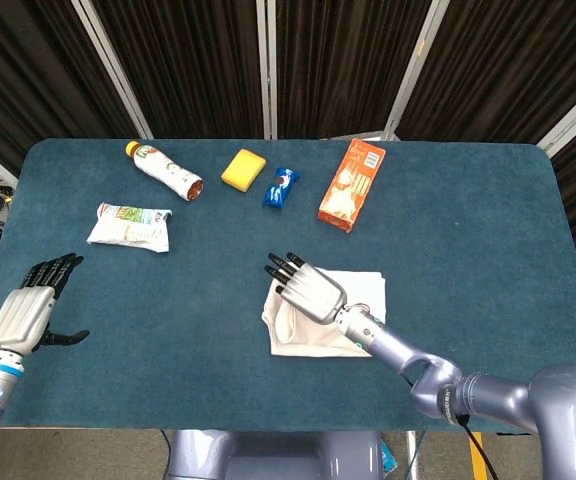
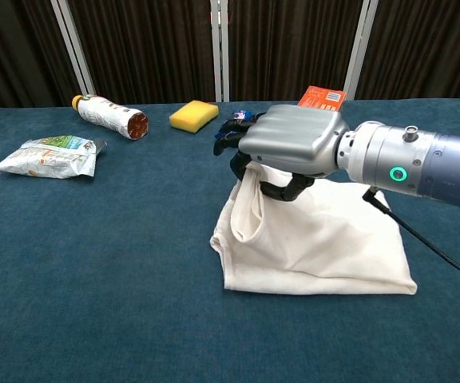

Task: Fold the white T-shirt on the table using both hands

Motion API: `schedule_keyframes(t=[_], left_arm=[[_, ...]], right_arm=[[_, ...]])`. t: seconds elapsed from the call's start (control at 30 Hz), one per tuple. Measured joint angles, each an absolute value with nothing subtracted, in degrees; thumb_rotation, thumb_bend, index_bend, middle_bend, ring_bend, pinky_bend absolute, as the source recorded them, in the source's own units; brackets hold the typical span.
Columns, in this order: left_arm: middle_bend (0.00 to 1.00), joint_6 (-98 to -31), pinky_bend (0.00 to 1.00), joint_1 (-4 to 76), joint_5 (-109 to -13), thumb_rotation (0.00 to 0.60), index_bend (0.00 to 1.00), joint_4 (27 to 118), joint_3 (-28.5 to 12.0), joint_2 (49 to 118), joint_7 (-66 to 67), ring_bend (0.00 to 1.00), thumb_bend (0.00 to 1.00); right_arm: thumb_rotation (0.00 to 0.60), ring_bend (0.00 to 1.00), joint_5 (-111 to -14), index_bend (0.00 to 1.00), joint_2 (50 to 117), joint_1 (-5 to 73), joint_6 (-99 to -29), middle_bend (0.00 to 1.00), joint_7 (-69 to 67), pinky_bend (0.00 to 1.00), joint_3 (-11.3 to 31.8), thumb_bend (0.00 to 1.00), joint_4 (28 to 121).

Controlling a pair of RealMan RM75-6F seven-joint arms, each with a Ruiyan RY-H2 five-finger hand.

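Chest view: right hand (image 2: pixel 287 144) fingers pinch T-shirt (image 2: pixel 326 239) flap, mid-bench (image 2: pixel 94 263). Lay it flush w/ left edge, then let go. Left hand (image 1: pixel 30 310) fingers apart, idle.

Table (image 1: pixel 488 200): covered in dark blue cloth.
Bottle (image 1: pixel 164 170): lying on its side, far left.
Snack bag (image 1: pixel 130 226): flat, near the bottle.
Yellow sponge (image 1: pixel 243 168): at the back.
Blue wrapper (image 1: pixel 280 187): just beside the sponge.
Orange box (image 1: pixel 351 185): lying flat.
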State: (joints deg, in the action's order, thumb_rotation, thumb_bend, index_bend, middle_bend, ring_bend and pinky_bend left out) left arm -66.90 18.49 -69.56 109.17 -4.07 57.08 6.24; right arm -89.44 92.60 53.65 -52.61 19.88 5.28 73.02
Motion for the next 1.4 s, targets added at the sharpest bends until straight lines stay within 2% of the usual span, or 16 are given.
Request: schedule_keyframes(t=[0.7, 0.73, 0.8, 0.83, 0.9, 0.93, 1.07, 1.13, 1.4], left_arm=[[0.00, -66.8, 0.00, 18.5, -70.0, 0.600, 0.00, 109.4, -3.9, 57.0, 6.1, 0.00, 0.15], [0.00, -66.8, 0.00, 18.4, -70.0, 0.600, 0.00, 109.4, -3.9, 57.0, 6.1, 0.00, 0.15], [0.00, -66.8, 0.00, 18.4, -70.0, 0.600, 0.00, 109.4, -3.9, 56.9, 5.9, 0.00, 0.15], [0.00, -66.8, 0.00, 18.4, -70.1, 0.600, 0.00, 109.3, -3.9, 56.9, 5.9, 0.00, 0.15], [0.00, -66.8, 0.00, 18.4, -70.1, 0.600, 0.00, 109.3, -3.9, 56.9, 5.8, 0.00, 0.15], [0.00, -66.7, 0.00, 18.4, -70.1, 0.600, 0.00, 109.3, -3.9, 56.9, 5.8, 0.00, 0.15], [0.00, -66.7, 0.00, 18.4, -70.2, 0.600, 0.00, 109.3, -3.8, 56.8, 5.7, 0.00, 0.15], [0.00, -66.8, 0.00, 18.3, -70.3, 0.600, 0.00, 109.3, -3.8, 56.8, 5.6, 0.00, 0.15], [0.00, -67.2, 0.00, 18.2, -71.0, 0.600, 0.00, 109.7, -3.7, 56.7, 5.7, 0.00, 0.15]], right_arm=[[0.600, 0.00, -89.3, 0.72, 98.2, 54.1, -51.3, 0.13, 25.0, 0.21, 4.1, 0.47, 69.5], [0.600, 0.00, -89.3, 0.67, 98.5, 54.1, -51.4, 0.13, 25.2, 0.21, 4.1, 0.47, 69.3], [0.600, 0.00, -89.4, 0.47, 98.8, 54.0, -51.7, 0.10, 25.4, 0.20, 4.1, 0.45, 68.9], [0.600, 0.00, -89.5, 0.31, 98.9, 54.0, -51.9, 0.07, 25.5, 0.19, 4.1, 0.43, 68.7], [0.600, 0.00, -89.7, 0.09, 99.1, 53.9, -52.4, 0.02, 25.7, 0.16, 4.1, 0.37, 68.4], [0.600, 0.00, -89.7, 0.03, 99.3, 53.8, -52.7, 0.01, 25.9, 0.15, 4.3, 0.32, 68.3], [0.600, 0.00, -88.8, 0.00, 99.1, 53.4, -52.8, 0.00, 25.1, 0.13, 4.7, 0.12, 69.1], [0.600, 0.00, -88.4, 0.00, 98.5, 53.2, -52.8, 0.00, 24.3, 0.12, 5.0, 0.07, 70.6], [0.600, 0.00, -88.0, 0.00, 94.3, 51.9, -54.6, 0.00, 22.3, 0.07, 5.5, 0.05, 76.8]])
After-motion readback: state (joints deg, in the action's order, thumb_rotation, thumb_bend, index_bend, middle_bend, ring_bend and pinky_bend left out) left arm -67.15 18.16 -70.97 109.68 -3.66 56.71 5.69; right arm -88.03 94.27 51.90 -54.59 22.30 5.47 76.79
